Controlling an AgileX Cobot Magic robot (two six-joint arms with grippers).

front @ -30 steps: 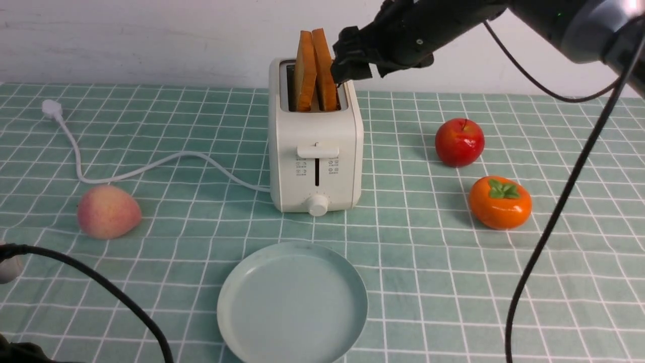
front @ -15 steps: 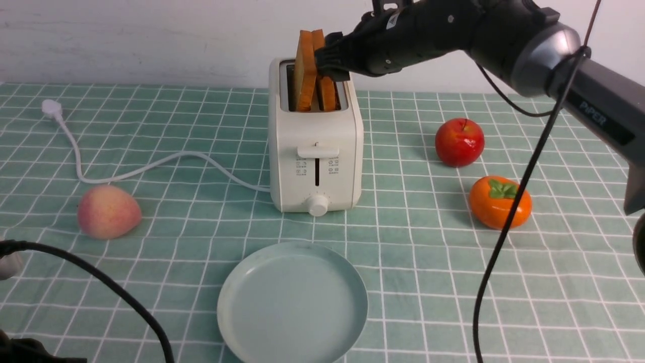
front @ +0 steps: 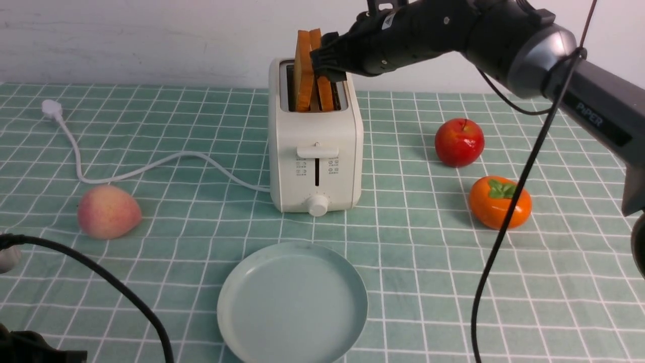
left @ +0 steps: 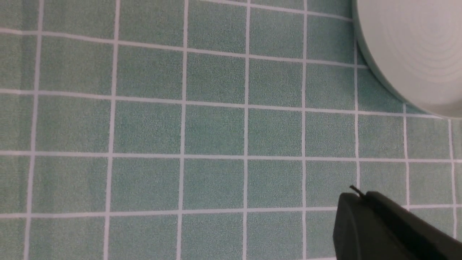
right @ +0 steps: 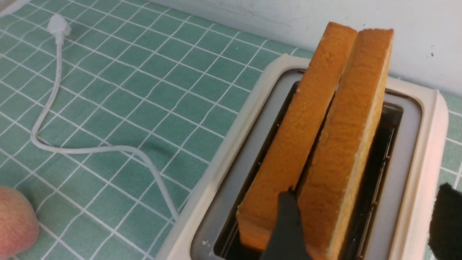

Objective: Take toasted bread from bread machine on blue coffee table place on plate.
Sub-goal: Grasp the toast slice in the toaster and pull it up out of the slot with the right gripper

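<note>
- The bread machine (front: 316,151) stands upright near the middle of the blue coffee table (front: 151,126), towards its far side
- The toasted bread is two slices on edge in the machine's slots, both sticking well up above its top
- The left slice (front: 304,70) leans to the right, so its upper part touches the right slice (front: 325,93)
- The right gripper (front: 326,63) reaches in from the right, over the top of the bread machine, with its fingers spread
- One dark finger (right: 287,224) is wedged low between the two slices, and the other is a dark blur beyond the machine's right rim, so the right slice sits between them unpinched
- The plate (front: 292,302) lies bare on the cloth, near of the bread machine, at the table's near edge
- The left gripper (left: 375,224) hangs over the cloth near the plate's rim; only one dark piece of it shows, as its fingers are pressed together
- A white cord (front: 151,166) runs left from the machine to a plug (front: 50,107) at the far left
- A peach (front: 108,210) lies at the left, and an apple (front: 459,142) and a persimmon (front: 500,201) lie at the right, all well apart from the plate
</note>
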